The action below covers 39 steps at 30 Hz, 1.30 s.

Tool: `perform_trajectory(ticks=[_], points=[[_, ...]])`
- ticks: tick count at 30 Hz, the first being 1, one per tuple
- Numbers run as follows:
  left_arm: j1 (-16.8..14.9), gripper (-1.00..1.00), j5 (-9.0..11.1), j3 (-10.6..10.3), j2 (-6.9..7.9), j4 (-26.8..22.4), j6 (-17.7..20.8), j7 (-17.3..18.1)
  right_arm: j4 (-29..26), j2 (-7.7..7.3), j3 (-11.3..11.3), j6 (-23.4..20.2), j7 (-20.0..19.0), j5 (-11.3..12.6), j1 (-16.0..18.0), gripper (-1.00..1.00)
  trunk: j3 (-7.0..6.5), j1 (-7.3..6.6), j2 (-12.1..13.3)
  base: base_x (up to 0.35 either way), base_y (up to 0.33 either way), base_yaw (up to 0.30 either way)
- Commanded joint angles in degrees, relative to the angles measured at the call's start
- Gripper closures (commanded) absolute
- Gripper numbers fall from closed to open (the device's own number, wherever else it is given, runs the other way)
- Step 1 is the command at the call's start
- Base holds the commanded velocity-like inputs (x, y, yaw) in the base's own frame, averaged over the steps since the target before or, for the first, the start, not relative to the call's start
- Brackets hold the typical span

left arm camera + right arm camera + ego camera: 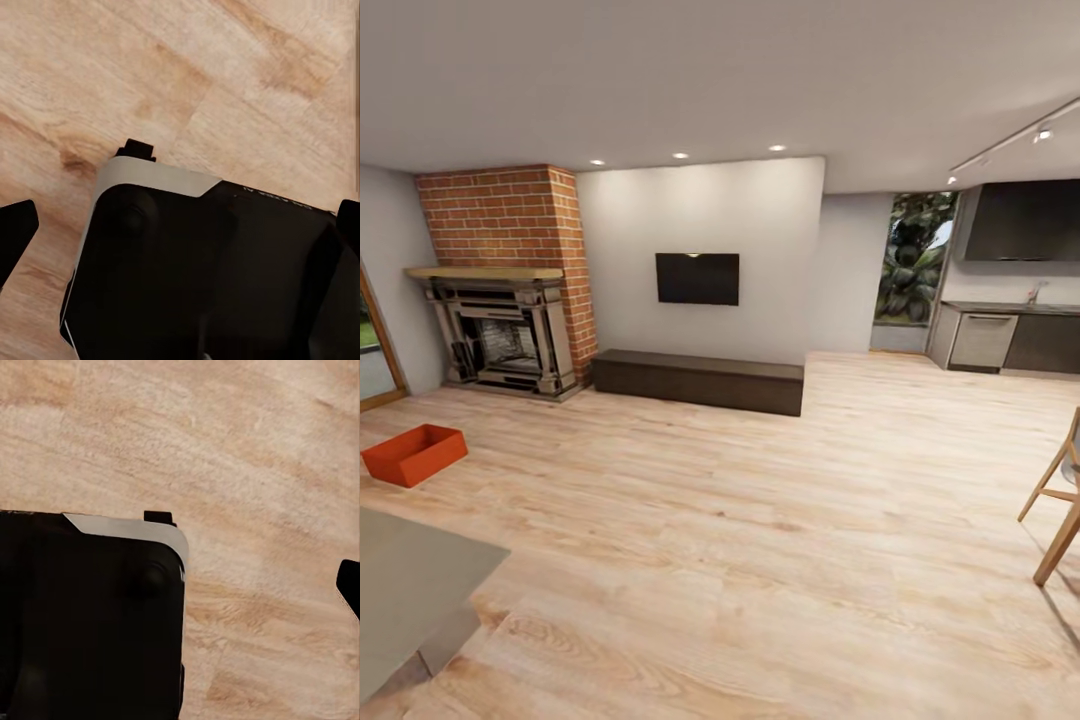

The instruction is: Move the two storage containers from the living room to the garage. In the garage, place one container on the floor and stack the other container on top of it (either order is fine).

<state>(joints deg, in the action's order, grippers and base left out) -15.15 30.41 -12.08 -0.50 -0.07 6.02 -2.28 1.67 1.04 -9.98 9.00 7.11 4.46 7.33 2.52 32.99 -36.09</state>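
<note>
storage container (pixel 414 453) sitting far left on plank floor (pixel 760 520), near fireplace (pixel 500 330) | long axis running toward fireplace | left arm nearer | gripper opening: can't tell, both wrist cams looking at floor

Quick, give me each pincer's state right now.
Left pincer: open, fingertips wide apart at the picture's edges, holding nothing.
Right pincer: cannot be told; one fingertip shows over the wood floor.

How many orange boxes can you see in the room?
1. The orange storage container sits on the light wood floor at the left, in front of the brick fireplace. A second one may be out of the camera's view.
</note>
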Motion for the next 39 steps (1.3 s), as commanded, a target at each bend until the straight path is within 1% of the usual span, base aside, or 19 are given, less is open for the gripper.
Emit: perform_trajectory(ticks=[1, 15, 20, 25, 36, 39], points=[[-0.1, -1.0, 0.5, -0.5, -0.01, 0.0, 0.2, -0.2, 0.2, 0.04, -0.5, 0.3, 0.1, 0.5, 0.1, -1.0, 0.1, 0.05, -0.1, 0.326, 0.0, 0.0], [-0.1, -1.0, 0.4, -0.5, -0.03, 0.0, 0.0, -0.2, 0.2, 0.09, -0.7, 0.3, 0.2, 0.4, 0.1, -1.0, 0.1, 0.05, -0.1, 0.326, 0.0, 0.0], [-0.1, -1.0, 0.4, -0.5, -0.03, 0.0, -0.2, -0.3, 0.2, 0.27, -0.5, 0.4, 0.4, 0.5, 0.1, -1.0, 0.1, 0.05, -0.1, 0.326, 0.0, 0.0], [-0.1, -1.0, 0.3, -0.5, -0.03, 0.0, -0.4, -0.2, 0.2, 0.52, 0.0, 0.5, 0.7, 1.1, 0.1, -1.0, 0.1, 0.05, -0.1, 0.326, 0.0, 0.0], [-0.1, -1.0, 0.4, -0.5, -0.03, 0.0, -0.4, -0.3, 0.2, 0.59, -0.2, 0.8, 0.5, 0.7, 0.1, -1.0, 0.1, 0.05, -0.1, 0.326, 0.0, 0.001], [-0.1, -1.0, 0.4, -0.5, -0.03, 0.0, -0.4, -0.3, 0.2, 0.46, -0.1, 0.7, 0.4, 0.9, 0.1, -1.0, 0.1, 0.05, -0.1, 0.326, 0.0, 0.15]])
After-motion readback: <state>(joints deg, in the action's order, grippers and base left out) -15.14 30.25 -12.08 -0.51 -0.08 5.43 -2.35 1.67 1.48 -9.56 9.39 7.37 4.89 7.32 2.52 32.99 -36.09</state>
